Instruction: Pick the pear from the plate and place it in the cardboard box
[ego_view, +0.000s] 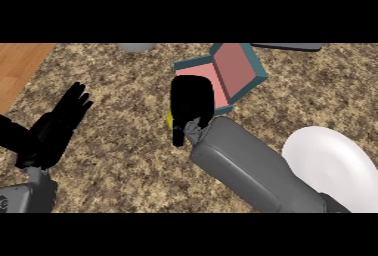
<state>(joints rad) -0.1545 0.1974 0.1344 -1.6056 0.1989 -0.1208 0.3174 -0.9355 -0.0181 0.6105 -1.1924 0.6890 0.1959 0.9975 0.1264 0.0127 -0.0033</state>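
Observation:
My right hand is over the counter's middle, fingers curled round a yellow-green pear of which only a thin sliver shows at the hand's left edge. The hand hangs at the near left rim of the box, a teal-sided container with a pink inside and an open lid, lying at the back centre. The white plate sits at the right edge, behind my right forearm, with nothing on its visible part. My left hand rests open at the left, fingers up.
A grey object shows at the back edge and a dark grey flat object at the back right. The wooden floor lies beyond the counter's left edge.

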